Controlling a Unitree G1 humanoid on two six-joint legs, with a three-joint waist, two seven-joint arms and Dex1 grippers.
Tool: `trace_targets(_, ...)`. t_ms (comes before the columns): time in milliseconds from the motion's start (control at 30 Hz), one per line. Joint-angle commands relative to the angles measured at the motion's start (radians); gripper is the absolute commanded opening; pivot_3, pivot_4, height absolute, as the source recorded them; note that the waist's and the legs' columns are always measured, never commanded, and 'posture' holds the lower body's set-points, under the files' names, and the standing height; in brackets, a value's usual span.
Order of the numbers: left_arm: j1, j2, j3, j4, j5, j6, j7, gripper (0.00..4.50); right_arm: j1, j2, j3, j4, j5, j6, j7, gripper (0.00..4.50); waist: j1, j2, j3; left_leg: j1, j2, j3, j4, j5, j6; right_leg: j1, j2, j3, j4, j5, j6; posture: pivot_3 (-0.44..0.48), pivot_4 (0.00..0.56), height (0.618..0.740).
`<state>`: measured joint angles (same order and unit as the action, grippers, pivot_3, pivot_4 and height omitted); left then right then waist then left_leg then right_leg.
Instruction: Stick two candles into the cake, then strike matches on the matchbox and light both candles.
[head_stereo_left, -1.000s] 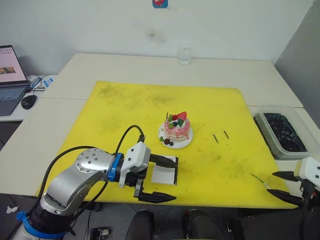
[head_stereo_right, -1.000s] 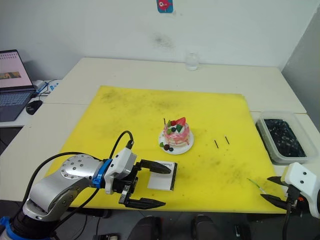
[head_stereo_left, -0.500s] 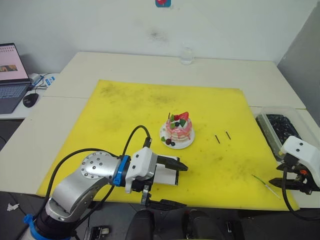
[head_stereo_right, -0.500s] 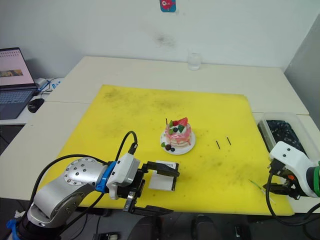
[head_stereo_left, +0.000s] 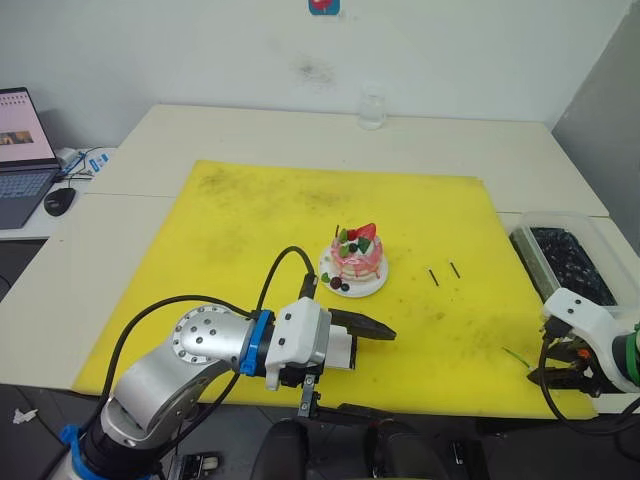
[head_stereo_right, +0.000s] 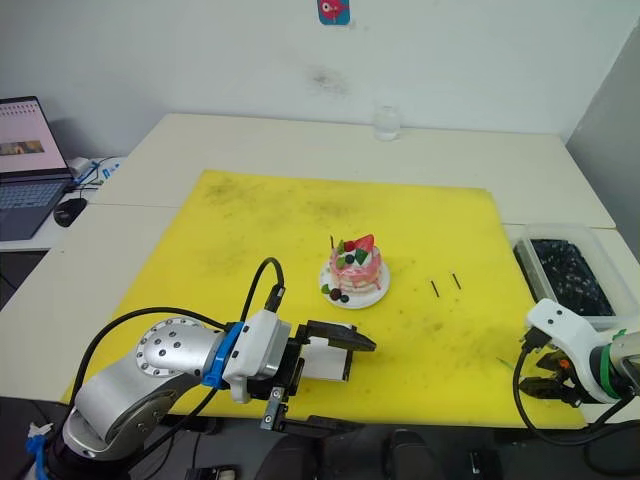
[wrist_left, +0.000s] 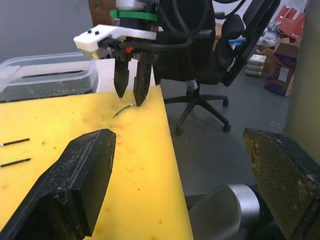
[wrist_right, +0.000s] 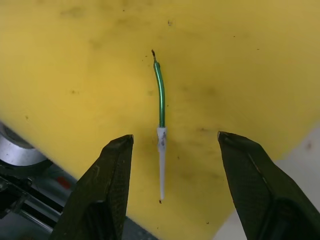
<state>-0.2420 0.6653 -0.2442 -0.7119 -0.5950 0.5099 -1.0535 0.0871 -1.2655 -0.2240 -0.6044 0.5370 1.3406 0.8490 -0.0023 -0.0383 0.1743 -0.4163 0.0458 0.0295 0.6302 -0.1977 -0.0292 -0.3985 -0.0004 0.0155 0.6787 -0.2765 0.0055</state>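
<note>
Black fingers of my right tool (wrist_right: 170, 200) are part open and now straddle the green candle (wrist_right: 160, 107), which lies flat on the yellow mat (head_stereo_left: 300, 215) at its near right corner. Over the last second I lowered that tool a little over the mat's near right corner and tipped it down over the candle, so I judge the pick of this candle is about to start: the white lower end points in between the fingers, untouched.

My left tool (head_stereo_left: 350, 365) has slid to the right along the near edge and is wide open, 1 finger above the matchbox (head_stereo_left: 338, 352), the other hanging off the mat's near edge. It holds nothing.

The green candle is very thin and slightly bowed, with a dark wick tip at the far end; I judge it bends easily under a hard squeeze. I cannot make out the red candle for certain, though a thin dark stick stands at the cake's (head_stereo_left: 356, 258) left edge. The 2 matches (head_stereo_left: 442, 272) lie just right of the cake on the mat, untouched.
</note>
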Motion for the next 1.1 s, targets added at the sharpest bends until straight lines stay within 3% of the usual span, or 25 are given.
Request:
trace_targets(33,-0.007,-0.007,-0.006,-0.019,-0.017,0.001,0.010,4.50,-0.021,0.000,0.016,0.000,0.009,0.002,-0.012,2.79,0.000,0.000,0.000,0.000,0.000,0.000,0.000,0.000,0.000,0.000,0.000,0.000,0.000,0.000,0.000,0.000,0.150,0.740)
trace_targets(400,-0.031,-0.006,0.001,-0.024,-0.031,0.029,0.033,4.50,-0.008,0.005,0.044,-0.026,0.016,0.011,-0.032,2.79,0.000,0.000,0.000,0.000,0.000,-0.001,0.000,0.000,0.000,0.000,0.001,-0.001,0.000,0.000,0.000,0.000,0.150,0.740)
trace_targets(500,-0.040,-0.010,-0.006,-0.023,-0.030,0.034,0.041,4.50,-0.003,0.008,0.044,-0.032,0.017,0.017,-0.037,2.22,0.000,0.000,0.000,0.000,0.000,-0.001,0.000,0.000,0.000,0.000,0.001,-0.001,0.000,0.000,0.000,0.000,0.150,0.740)
trace_targets(700,-0.065,-0.021,-0.019,-0.002,-0.020,0.028,0.047,4.50,-0.005,0.008,0.057,-0.024,0.015,0.017,-0.046,0.13,0.000,0.000,0.000,0.000,0.000,-0.001,0.000,0.000,0.000,0.000,0.001,-0.001,0.000,0.000,0.000,0.000,0.150,0.740)
trace_targets(967,-0.061,-0.023,-0.004,0.024,-0.008,0.015,0.053,4.50,-0.066,-0.005,0.014,0.014,0.044,0.035,-0.018,0.03,0.000,0.000,0.000,0.000,0.000,0.000,0.000,0.000,0.000,0.000,0.001,0.000,0.000,0.000,0.000,0.000,0.150,0.740)
trace_targets(1100,-0.023,0.002,0.078,0.025,-0.051,0.042,0.082,4.50,-0.211,0.002,-0.050,0.045,0.117,0.037,0.026,0.03,-0.010,0.001,0.000,0.000,0.001,0.000,0.000,0.000,0.000,-0.001,0.001,0.001,0.001,0.000,0.000,0.000,0.150,0.740)
